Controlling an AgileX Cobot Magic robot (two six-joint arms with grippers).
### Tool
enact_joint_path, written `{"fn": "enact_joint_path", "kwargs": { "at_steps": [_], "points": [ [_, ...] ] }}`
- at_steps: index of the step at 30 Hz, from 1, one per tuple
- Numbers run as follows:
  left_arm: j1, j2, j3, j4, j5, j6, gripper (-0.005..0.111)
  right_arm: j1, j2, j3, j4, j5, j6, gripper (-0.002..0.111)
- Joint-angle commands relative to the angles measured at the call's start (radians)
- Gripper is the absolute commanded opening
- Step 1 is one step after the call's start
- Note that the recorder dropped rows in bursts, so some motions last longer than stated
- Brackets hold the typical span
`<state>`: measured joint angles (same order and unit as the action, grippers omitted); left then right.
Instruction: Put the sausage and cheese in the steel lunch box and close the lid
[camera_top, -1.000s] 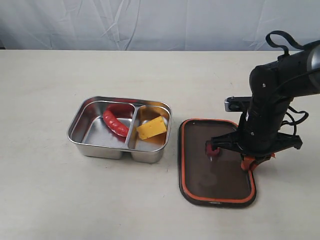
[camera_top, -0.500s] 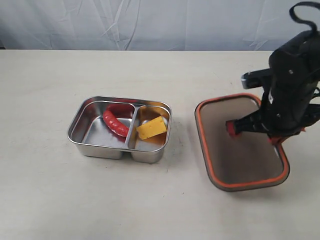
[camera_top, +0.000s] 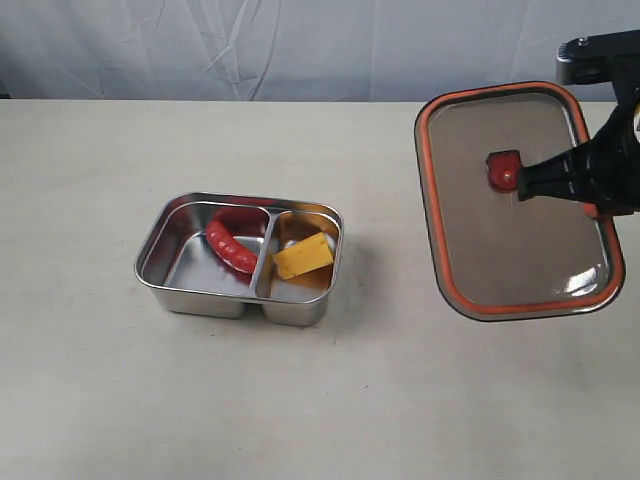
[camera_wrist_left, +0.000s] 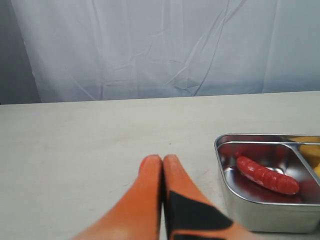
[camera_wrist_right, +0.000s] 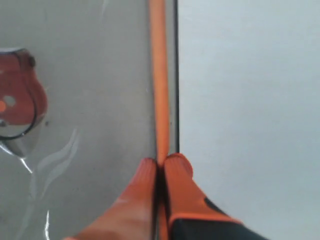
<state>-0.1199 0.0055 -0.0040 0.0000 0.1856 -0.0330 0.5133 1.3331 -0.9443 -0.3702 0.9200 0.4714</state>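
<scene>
Contents, exterior view: steel lunch box (camera_top: 190, 298) sitting on desk (camera_top: 100, 400), sausage (camera_top: 230, 248) lying in its larger compartment, cheese (camera_top: 303, 256) in its smaller; lid (camera_top: 520, 240) hanging tilted, raised, right of the box. Left wrist view: left gripper (camera_wrist_left: 162, 161), jaws pressing together, beside the box. Right wrist view: right gripper (camera_wrist_right: 161, 165), jaws clamping lid's orange rim.

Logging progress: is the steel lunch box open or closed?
Open. The steel lunch box stands uncovered; the lid is held apart from it, its rim pinched in the right pincer.
</scene>
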Motion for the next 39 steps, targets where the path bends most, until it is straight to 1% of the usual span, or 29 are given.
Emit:
{"fn": "enact_joint_path", "kwargs": {
  "at_steps": [1,3,7,11,13,14,16,17,18,19,20,21,22,23,24,25,27,28,29,30,31,34,35,37,39],
  "points": [
    [-0.012,-0.006,0.004,-0.046,-0.065,-0.023,0.0,-0.001,-0.031,0.001,0.088,-0.043,-0.113,-0.001],
    [-0.012,-0.006,0.004,-0.134,-0.125,-0.039,0.0,-0.001,-0.034,0.001,0.126,-0.061,-0.152,-0.001],
    [-0.012,-0.006,0.004,-0.391,-0.262,-0.039,0.0,-0.001,-0.041,0.001,0.163,-0.096,-0.192,-0.001],
    [-0.012,-0.006,-0.006,-0.523,-0.276,-0.053,0.0,-0.001,-0.045,0.001,0.182,-0.107,-0.216,-0.001],
    [-0.012,-0.006,-0.013,-0.579,-0.274,-0.105,0.0,-0.001,-0.045,0.001,0.191,-0.109,-0.232,-0.001],
    [-0.012,-0.006,-0.013,-0.635,-0.271,-0.168,0.0,-0.001,-0.045,0.001,0.199,-0.116,-0.241,-0.001],
    [-0.012,-0.006,-0.029,-0.651,-0.242,-0.251,0.0,0.005,-0.045,0.001,0.213,-0.136,-0.277,-0.001],
    [-0.014,-0.006,-0.051,-0.649,-0.197,-0.252,0.0,0.007,-0.045,0.001,0.229,-0.144,-0.302,-0.001],
    [-0.029,-0.006,-0.115,-0.649,-0.083,-0.241,0.0,0.016,-0.045,0.001,0.304,-0.171,-0.388,-0.001],
    [-0.044,0.006,-0.146,-0.653,-0.04,-0.221,0.0,0.022,-0.045,0.001,0.337,-0.186,-0.422,-0.001],
    [-0.087,0.068,-0.223,-0.687,0.043,-0.127,0.0,0.039,-0.045,0.001,0.413,-0.219,-0.496,-0.001],
    [-0.131,0.142,-0.285,-0.786,0.072,0.011,0.0,0.057,-0.045,0.001,0.478,-0.243,-0.552,-0.001],
    [-0.162,0.206,-0.319,-0.874,0.086,0.123,0.0,0.069,-0.045,0.001,0.505,-0.257,-0.582,-0.001],
    [-0.2,0.31,-0.376,-0.988,0.12,0.279,0.0,0.082,-0.045,0.001,0.534,-0.264,-0.617,-0.001],
    [-0.224,0.368,-0.412,-1.056,0.153,0.381,0.0,0.094,-0.045,0.001,0.542,-0.264,-0.633,-0.001],
    [-0.245,0.471,-0.455,-1.117,0.198,0.486,0.0,0.105,-0.045,0.001,0.54,-0.262,-0.637,-0.001],
    [-0.252,0.621,-0.519,-1.141,0.288,0.524,0.001,0.105,-0.045,0.001,0.544,-0.257,-0.645,-0.001],
    [-0.252,0.679,-0.541,-1.146,0.319,0.531,0.004,0.105,-0.045,0.001,0.544,-0.256,-0.645,-0.001],
    [-0.252,0.75,-0.571,-1.159,0.363,0.559,0.013,0.105,-0.045,0.001,0.544,-0.256,-0.655,-0.001],
    [-0.252,0.792,-0.582,-1.175,0.382,0.573,0.018,0.105,-0.045,0.001,0.545,-0.256,-0.654,-0.001],
    [-0.252,0.83,-0.598,-1.194,0.404,0.603,0.028,0.105,-0.045,0.001,0.548,-0.256,-0.656,-0.001],
    [-0.252,0.923,-0.625,-1.292,0.443,0.706,0.052,0.105,-0.045,0.001,0.559,-0.256,-0.663,-0.001],
    [-0.252,0.943,-0.631,-1.32,0.457,0.758,0.058,0.105,-0.045,0.001,0.559,-0.256,-0.663,-0.001],
    [-0.252,0.985,-0.643,-1.401,0.486,0.852,0.063,0.105,-0.045,0.001,0.562,-0.263,-0.662,-0.001],
    [-0.252,1.013,-0.647,-1.462,0.495,0.943,0.063,0.105,-0.045,0.001,0.568,-0.27,-0.662,-0.001]
  ]
}}
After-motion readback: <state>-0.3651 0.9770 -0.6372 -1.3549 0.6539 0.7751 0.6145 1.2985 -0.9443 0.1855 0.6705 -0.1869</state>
